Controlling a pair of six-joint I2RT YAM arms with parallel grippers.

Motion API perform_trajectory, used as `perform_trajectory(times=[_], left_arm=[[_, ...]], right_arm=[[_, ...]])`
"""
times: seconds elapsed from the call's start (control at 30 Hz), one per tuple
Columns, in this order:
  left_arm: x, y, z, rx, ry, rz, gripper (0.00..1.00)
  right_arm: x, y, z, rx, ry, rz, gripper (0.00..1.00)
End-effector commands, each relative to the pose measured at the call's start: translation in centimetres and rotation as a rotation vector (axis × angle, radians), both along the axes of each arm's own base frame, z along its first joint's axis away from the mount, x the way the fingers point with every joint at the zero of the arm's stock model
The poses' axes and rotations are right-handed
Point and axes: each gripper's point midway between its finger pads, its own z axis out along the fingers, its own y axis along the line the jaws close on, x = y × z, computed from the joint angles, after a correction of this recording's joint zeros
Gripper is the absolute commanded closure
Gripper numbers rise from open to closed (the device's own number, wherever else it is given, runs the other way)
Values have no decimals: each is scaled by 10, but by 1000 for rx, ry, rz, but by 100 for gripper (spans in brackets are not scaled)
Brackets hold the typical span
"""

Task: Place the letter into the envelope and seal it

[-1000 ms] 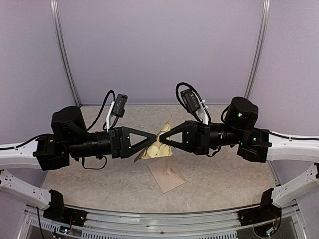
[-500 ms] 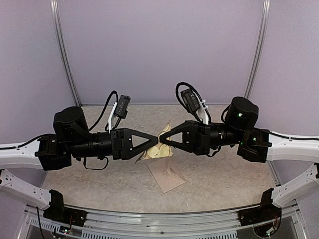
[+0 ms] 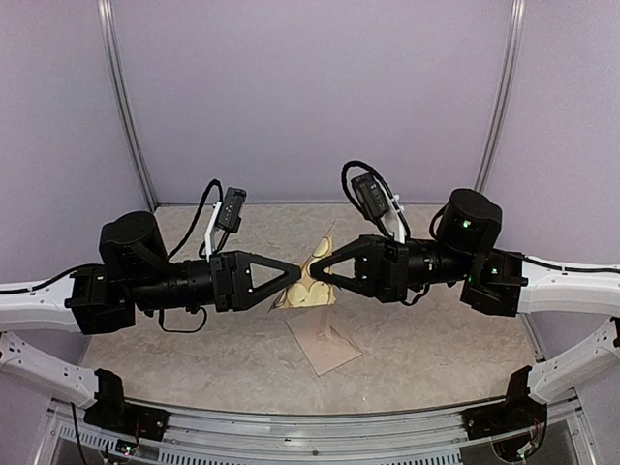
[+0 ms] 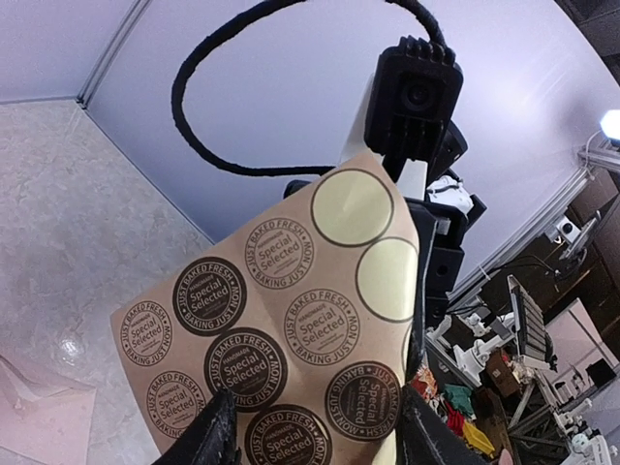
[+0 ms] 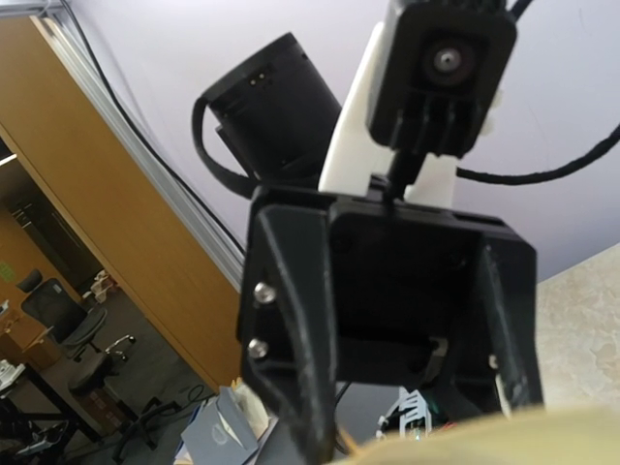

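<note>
**Peel one sticker cleanly**

The right hand point(image 3: 315, 270) is clenched on the sticker sheet point(image 4: 281, 320), held aloft. The left hand point(image 3: 294, 276) is released, fingers point(image 4: 208, 438) astride its lower edge. Best pinch one sticker's rim only. The envelope point(image 3: 325, 341) lies on the counter point(image 3: 436, 358), at 6 o'clock of both hands.

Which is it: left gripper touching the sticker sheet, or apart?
Cannot tell. In the left wrist view the sticker sheet sits inside the left gripper, whose fingers overlap its lower edges; neither contact nor a gap shows plainly.
</note>
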Motion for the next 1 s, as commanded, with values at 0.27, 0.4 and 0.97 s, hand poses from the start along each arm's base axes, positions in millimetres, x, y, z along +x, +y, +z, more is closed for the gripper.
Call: perform_trajectory(times=[0.27,0.4,0.97], left_arm=[[5,13,6,-38,-3,43,57],[2,11,9,-40,-9,24,61],[-4,7,12,-47,-29,-16,100]], right_arm=[[-1,-3,1,14,-16,3,100],[-1,-3,-1,9,-12,-2,100],[12,-4,-13,-28,15,-65,100]])
